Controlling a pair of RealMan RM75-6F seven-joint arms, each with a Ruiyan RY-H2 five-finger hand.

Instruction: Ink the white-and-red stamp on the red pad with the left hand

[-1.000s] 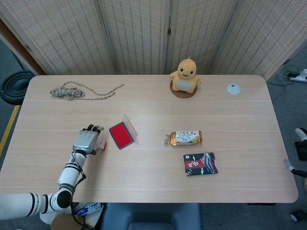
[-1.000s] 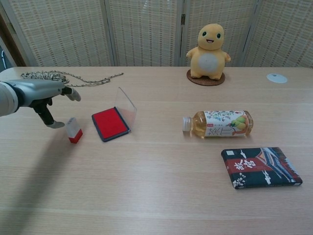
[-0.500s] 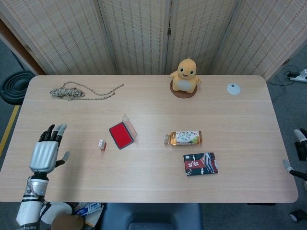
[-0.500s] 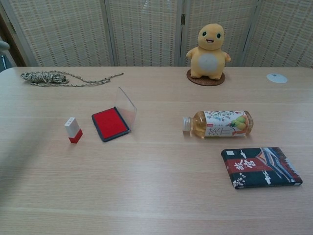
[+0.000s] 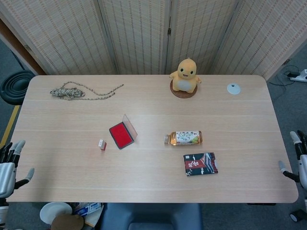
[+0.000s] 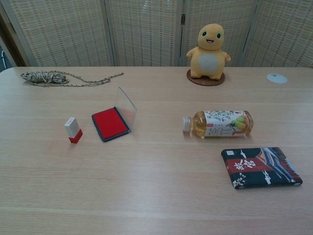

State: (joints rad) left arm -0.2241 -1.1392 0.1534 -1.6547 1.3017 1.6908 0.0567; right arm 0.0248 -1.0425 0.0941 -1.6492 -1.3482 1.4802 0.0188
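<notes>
A second earlier the left robot hand (image 5: 8,165) had hovered right at the white-and-red stamp (image 5: 101,144); half a second later it had drawn back toward the near-left corner, and at this moment it hung off the left edge of the tabletop (image 5: 153,167), fingers spread and holding nothing. The chest view no longer showed it at all. The stamp stood upright where it had been throughout, red end down, just beside the red pad (image 5: 120,135) but not touching it. That retreat suggested either that the inking had finished and the stamp was set back down, or that the attempt was abandoned; the frames could not settle which, since no ink mark or change on the pad's surface could be made out. The right robot hand (image 5: 298,158) showed only partly at the right border, fingers apart, also empty. As for containers, the pad's case lay open with its clear lid (image 6: 126,107) tilted up behind the red cushion, nothing resting on it. The drink bottle (image 6: 218,123) lay on its side, capped, its yellowish liquid apparently filling most of it.
</notes>
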